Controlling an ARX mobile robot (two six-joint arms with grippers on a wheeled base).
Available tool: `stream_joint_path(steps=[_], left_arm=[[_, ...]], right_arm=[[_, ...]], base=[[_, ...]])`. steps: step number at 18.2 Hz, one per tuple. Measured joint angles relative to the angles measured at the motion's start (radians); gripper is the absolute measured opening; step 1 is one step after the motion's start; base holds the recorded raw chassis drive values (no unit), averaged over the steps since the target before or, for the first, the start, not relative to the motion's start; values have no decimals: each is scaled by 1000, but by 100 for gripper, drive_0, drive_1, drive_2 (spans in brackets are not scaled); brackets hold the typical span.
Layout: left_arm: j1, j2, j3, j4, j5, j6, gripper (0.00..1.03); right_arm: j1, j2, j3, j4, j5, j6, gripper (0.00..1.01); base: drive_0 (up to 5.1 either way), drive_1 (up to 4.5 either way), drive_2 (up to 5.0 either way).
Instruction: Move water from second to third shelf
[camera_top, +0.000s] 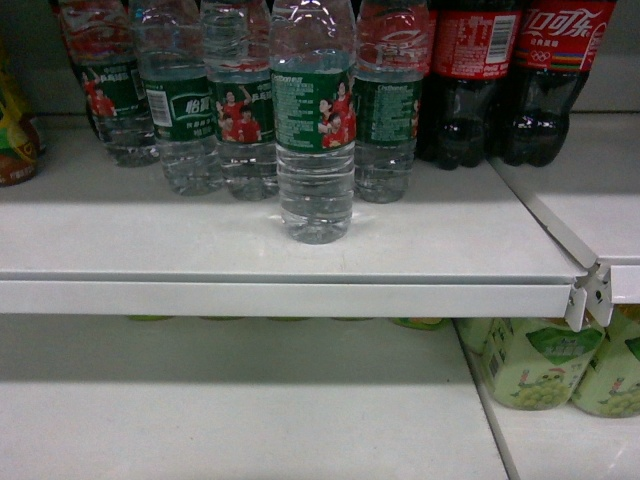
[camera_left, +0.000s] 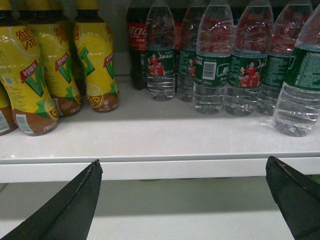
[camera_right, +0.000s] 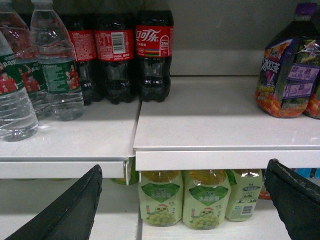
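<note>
Since the front water bottle (camera_top: 315, 130) stands just ahead of its row, a careless reach could topple neighbours; the left gripper (camera_left: 185, 200) and right gripper (camera_right: 185, 200) gape wide, empty.

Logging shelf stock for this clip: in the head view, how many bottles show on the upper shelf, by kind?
Water bottles: 5
Cola bottles: 2
Yellow drink bottle, cut off by the left edge: 1
Total: 8, counting only what shows in the head view. Any bottles standing behind these are hidden.
</note>
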Motion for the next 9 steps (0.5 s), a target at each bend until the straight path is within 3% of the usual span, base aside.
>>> stream_joint_path(steps=[9], left_arm=[[0, 0, 0, 0, 0, 0, 98]], right_arm=[[0, 0, 0, 0, 0, 0, 98]], base=[[0, 0, 0]])
